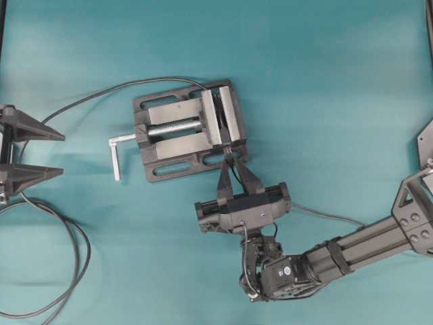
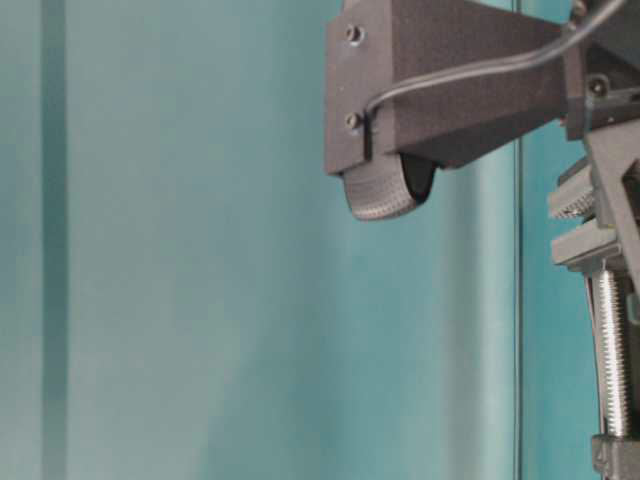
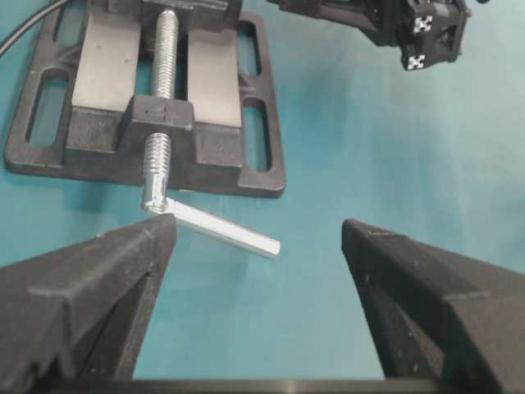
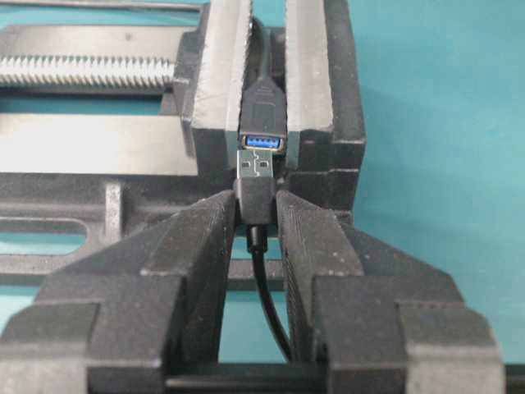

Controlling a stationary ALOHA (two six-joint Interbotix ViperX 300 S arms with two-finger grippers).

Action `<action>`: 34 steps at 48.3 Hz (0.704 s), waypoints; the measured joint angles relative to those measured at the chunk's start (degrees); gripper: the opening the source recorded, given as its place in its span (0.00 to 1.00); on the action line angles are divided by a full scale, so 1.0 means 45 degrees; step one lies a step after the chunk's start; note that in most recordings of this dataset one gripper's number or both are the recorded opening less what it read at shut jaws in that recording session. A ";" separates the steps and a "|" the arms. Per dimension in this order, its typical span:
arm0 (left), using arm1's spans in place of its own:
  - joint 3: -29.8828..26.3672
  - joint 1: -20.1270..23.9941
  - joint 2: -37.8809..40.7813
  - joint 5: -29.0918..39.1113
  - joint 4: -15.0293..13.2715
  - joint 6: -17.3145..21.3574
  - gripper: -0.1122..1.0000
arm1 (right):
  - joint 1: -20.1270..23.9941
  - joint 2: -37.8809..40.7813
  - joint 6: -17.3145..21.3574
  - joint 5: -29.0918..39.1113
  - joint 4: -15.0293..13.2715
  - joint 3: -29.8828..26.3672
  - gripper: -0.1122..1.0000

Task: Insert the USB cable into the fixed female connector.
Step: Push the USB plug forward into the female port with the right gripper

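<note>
While you scan the overhead view from left to right, note first the left gripper at the left edge, its jaws spread wide with nothing between them. Next comes the grey vise with its L-shaped handle on the teal table. At the vise's right end the right gripper points into the jaw gap. In the right wrist view you see its fingers clenched on the black plug of the USB cable. The plug's metal tip sits just at the blue mouth of the fixed female connector, which is clamped between the vise jaws. You cannot tell whether the tip has entered. The only readable writing is a raised "4" on the vise; black-and-white marker squares appear on the right arm.
</note>
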 measured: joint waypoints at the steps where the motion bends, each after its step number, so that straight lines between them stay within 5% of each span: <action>1: 0.0000 0.0000 -0.0020 0.0000 0.0000 -0.0020 0.99 | 0.0000 0.0000 0.0000 0.0000 0.0000 0.0000 0.29; 34: 0.0000 0.0000 0.0000 0.0000 0.0000 0.0000 0.99 | -0.0098 0.0000 0.0078 0.0000 0.0195 0.0000 0.29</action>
